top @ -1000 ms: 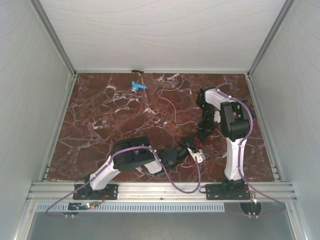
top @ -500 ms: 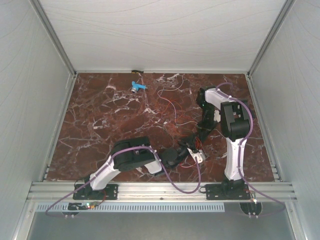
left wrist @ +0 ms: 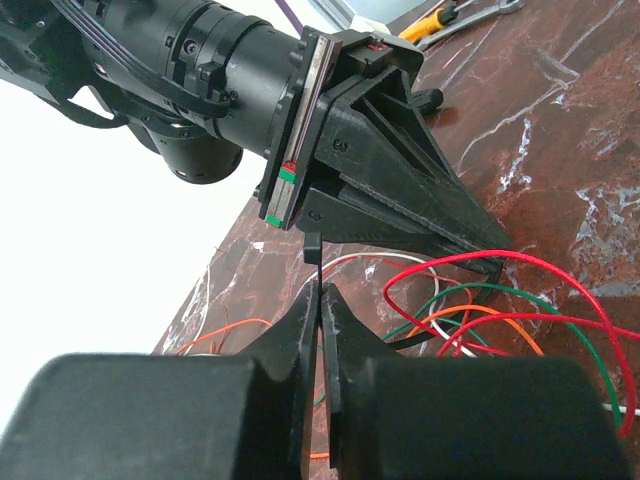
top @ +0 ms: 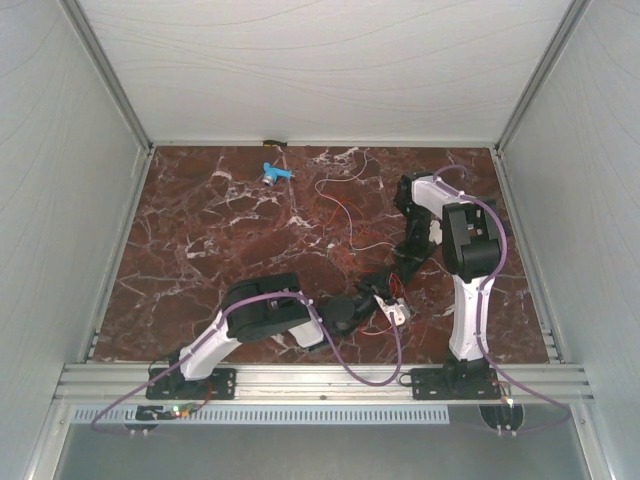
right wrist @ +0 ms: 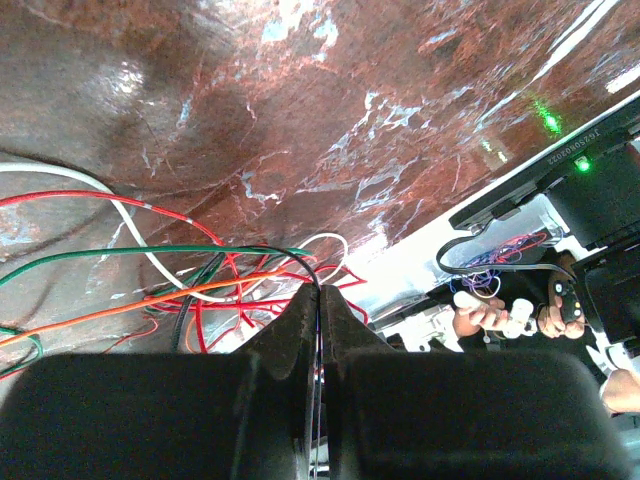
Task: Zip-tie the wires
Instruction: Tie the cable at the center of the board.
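No shift since a second ago: right forearm as before; left arm as before.

Hard to read from above: very thin red, orange, white and green wires point(left wrist: 455, 322) point(right wrist: 225, 295), nearly lost against the veining of the dark red marble worktop point(top: 200, 230). Loose loops to the near right of the blue piece. Main tangle farther the same way, well apart from that piece and half covered by the two wrists. Fingertips of both arms too small and dark there to separate.

In the left wrist view, yellow-handled tool point(left wrist: 432, 18) cut off by the upper edge. Lower part of that view filled by blurred black housing, and the same in the right wrist view.

Left fingers point(left wrist: 295, 335) pressed together, tips just above the tangle. Thin black strip point(left wrist: 312, 248) pinched in the seam at the tips and standing up from it; lower end hidden between the pads.

Right fingers point(right wrist: 292, 325) likewise together, no gap showing. Seen from the left wrist as a black wedge with its point down among the red and green loops, touching them. Thin dark strand point(right wrist: 318, 285) curving in from the tangle and caught in the seam; wire or strip, cannot tell.
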